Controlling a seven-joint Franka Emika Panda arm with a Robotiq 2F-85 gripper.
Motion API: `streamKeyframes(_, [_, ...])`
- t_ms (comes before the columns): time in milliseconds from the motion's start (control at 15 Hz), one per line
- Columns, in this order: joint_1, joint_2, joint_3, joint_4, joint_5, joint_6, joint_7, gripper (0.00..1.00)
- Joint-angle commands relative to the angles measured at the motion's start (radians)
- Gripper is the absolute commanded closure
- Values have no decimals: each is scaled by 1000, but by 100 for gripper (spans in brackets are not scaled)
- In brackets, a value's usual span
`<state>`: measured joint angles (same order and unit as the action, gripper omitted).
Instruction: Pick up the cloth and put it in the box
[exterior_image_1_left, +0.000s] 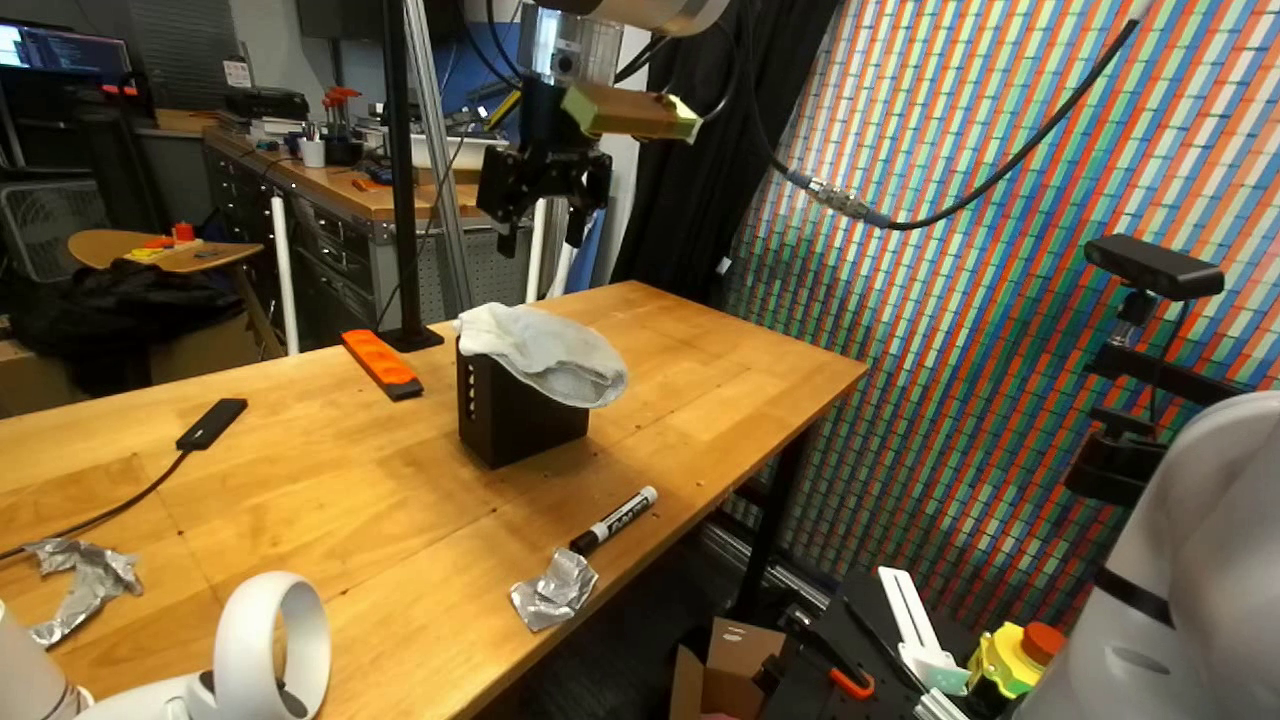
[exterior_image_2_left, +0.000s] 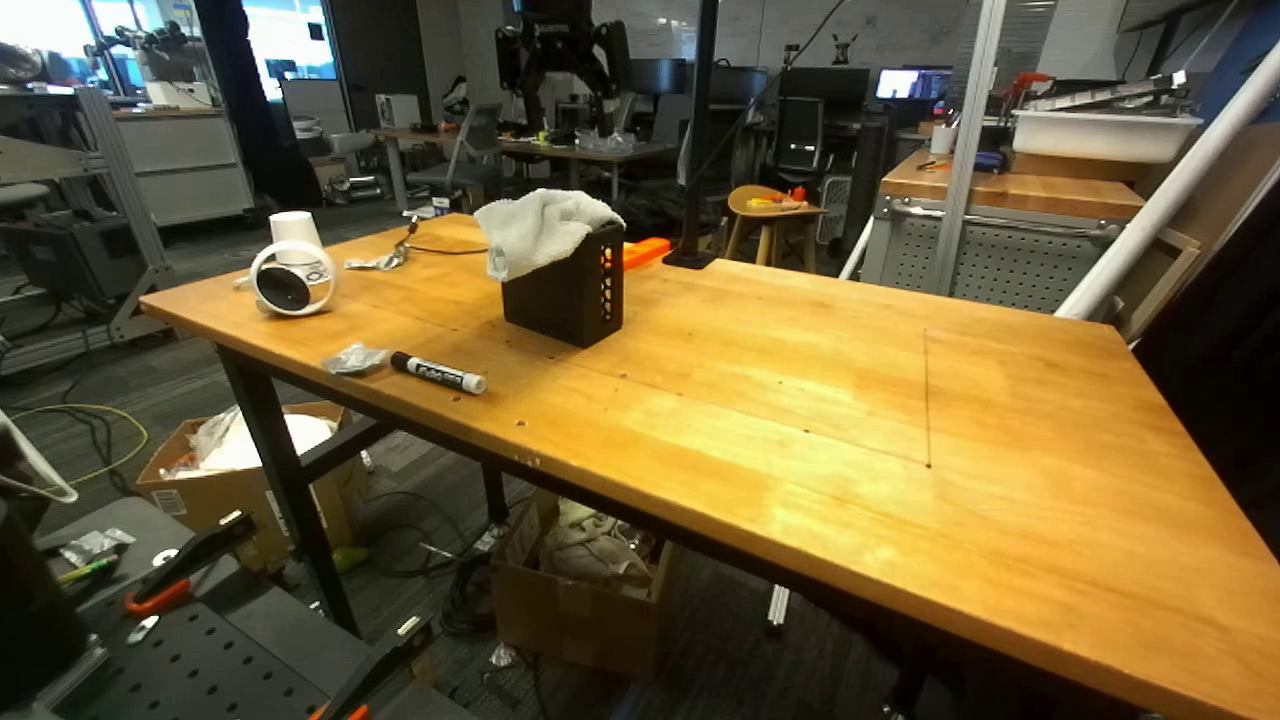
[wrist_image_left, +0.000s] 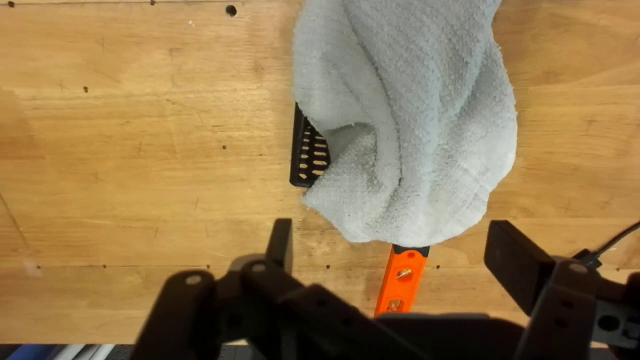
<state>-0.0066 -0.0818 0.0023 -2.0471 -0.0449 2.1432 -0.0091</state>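
The pale grey-white cloth (exterior_image_1_left: 550, 350) lies draped over the top of the black box (exterior_image_1_left: 520, 415) on the wooden table. In an exterior view the cloth (exterior_image_2_left: 540, 232) hangs over one side of the box (exterior_image_2_left: 565, 300), whose end wall has holes. In the wrist view the cloth (wrist_image_left: 410, 125) covers nearly all of the box, and only a perforated corner of the box (wrist_image_left: 299, 150) shows. The inside of the box is hidden. My gripper (exterior_image_1_left: 542, 238) is open and empty, well above the cloth. Its fingers (wrist_image_left: 392, 245) stand wide apart in the wrist view.
An orange level (exterior_image_1_left: 380, 362) lies beside the box, near a black upright post (exterior_image_1_left: 400, 200). A marker (exterior_image_1_left: 613, 520) and crumpled foil (exterior_image_1_left: 555, 590) lie near a table edge. A white controller (exterior_image_2_left: 293, 280) and a black cabled device (exterior_image_1_left: 212, 424) are also on the table.
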Motion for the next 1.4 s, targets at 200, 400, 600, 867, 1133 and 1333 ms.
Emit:
streamKeyframes(200, [0, -70, 5, -34, -49, 16, 35, 56])
streamKeyframes(400, [4, -72, 9, -37, -51, 12, 39, 80])
streamKeyframes(600, [12, -61, 20, -43, -50, 11, 36, 99])
streamKeyframes(867, [25, -30, 36, -54, -48, 8, 31, 100])
streamKeyframes(1133, [28, 20, 37, -55, -48, 24, 29, 100])
streamKeyframes(1333, [24, 63, 30, -49, -51, 45, 25, 100])
